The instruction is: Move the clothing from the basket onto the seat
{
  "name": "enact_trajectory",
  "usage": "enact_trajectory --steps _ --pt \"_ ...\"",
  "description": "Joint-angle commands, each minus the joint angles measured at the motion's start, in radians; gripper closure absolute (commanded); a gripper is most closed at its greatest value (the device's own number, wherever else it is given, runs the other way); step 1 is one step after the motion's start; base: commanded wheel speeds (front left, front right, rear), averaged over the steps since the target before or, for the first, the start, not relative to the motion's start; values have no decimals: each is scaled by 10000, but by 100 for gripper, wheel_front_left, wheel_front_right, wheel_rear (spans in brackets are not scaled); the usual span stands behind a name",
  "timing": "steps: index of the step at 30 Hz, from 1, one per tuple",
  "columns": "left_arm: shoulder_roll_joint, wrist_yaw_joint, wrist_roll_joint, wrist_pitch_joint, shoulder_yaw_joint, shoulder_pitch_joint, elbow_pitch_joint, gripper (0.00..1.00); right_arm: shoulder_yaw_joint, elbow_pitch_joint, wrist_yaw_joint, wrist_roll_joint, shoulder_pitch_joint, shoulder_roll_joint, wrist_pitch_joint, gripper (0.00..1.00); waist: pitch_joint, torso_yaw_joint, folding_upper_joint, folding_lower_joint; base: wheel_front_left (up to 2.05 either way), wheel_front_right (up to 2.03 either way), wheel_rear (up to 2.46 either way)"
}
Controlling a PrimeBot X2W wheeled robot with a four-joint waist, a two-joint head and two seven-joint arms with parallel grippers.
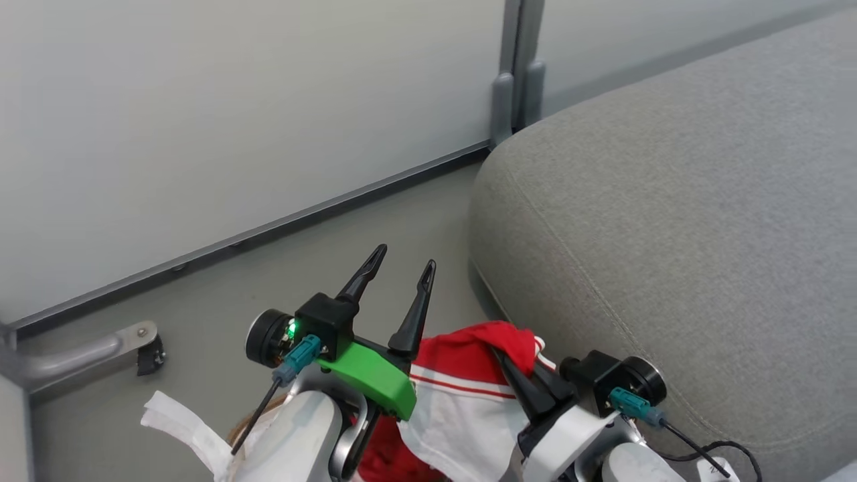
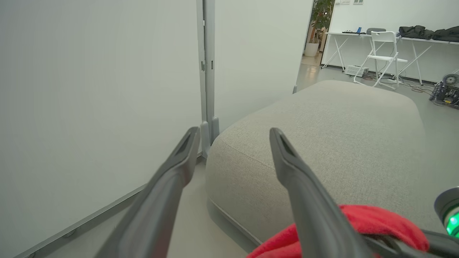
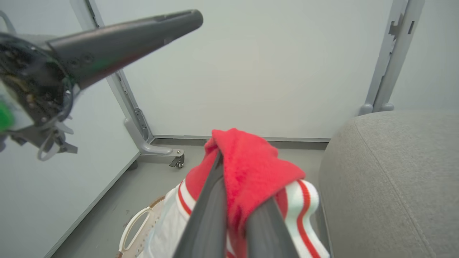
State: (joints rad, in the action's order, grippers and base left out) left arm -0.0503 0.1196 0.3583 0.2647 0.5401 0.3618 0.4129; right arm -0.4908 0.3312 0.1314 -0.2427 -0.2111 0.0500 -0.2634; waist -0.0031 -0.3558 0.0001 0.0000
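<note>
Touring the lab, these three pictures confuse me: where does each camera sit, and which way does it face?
Head view: on the robot's head, looking down at floor and the seat; shows the open left gripper, and the right gripper shut on the clothing.
Left wrist view: on the left wrist, looking along its spread fingers toward the seat.
Right wrist view: on the right wrist, looking along its fingers, over the basket, at the wall.
Shared: all three show the seat and the clothing.
</note>
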Motion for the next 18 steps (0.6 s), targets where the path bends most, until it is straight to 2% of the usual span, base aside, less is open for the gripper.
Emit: enact_trajectory --steps 1,6,10,14,18 --pt "-22 46 -85 -5 -11 -102 -39 0 174 -109 -14 116 168 30 -19 100 265 -1344 -1 0 0 0 0" --pt "-39 99 -107 -5 127 150 -83 0 882 -591 -12 511 239 25 -19 100 520 -1519 -1 0 0 0 0" --pt "-39 111 -36 -5 198 194 -39 0 1427 -1000 -14 726 -224 294 -19 100 657 -1625 -1 0 0 0 0" --pt "-37 122 -87 -5 208 101 -52 0 1663 -1249 -14 876 -1014 899 -19 100 824 -1725 -1 0 0 0 0" --pt "-124 126 -172 -5 242 64 -186 0 1410 -1232 -14 1081 -2428 1874 -19 100 1213 -1772 -1 0 0 0 0"
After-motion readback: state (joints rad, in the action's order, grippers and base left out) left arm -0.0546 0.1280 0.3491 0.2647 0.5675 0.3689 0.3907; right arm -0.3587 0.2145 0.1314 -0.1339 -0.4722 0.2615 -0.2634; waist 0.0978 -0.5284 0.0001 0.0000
